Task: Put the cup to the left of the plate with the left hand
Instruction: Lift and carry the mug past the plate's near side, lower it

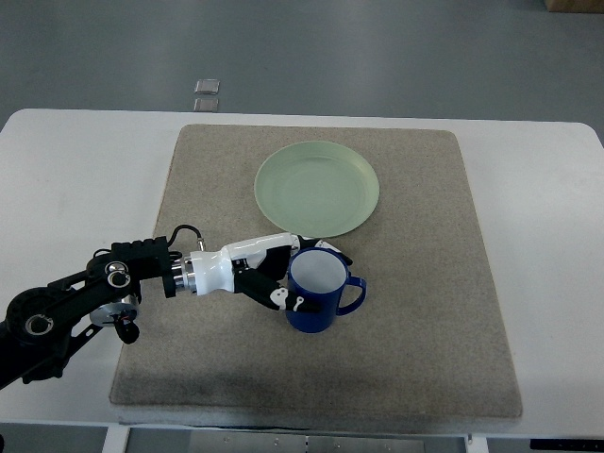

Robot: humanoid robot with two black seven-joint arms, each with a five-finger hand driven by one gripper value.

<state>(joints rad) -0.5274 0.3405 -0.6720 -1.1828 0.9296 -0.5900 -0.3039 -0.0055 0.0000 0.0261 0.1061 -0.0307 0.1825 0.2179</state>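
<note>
There was one cup (pixel 316 293), blue with a white inside, and one plate (pixel 317 188), pale green. One mat (pixel 415 311) lay on the one worktop (pixel 75 179). One robot hand (pixel 274 274), the left, was in view. On the floor beyond the worktop lay two small square tiles (pixel 207 94). A single brown box corner (pixel 576 5) showed at the top right.

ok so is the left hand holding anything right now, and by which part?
Yes. The left hand grips the blue cup by its body, fingers wrapped around the side opposite the handle. The cup is held upright over the mat.
</note>
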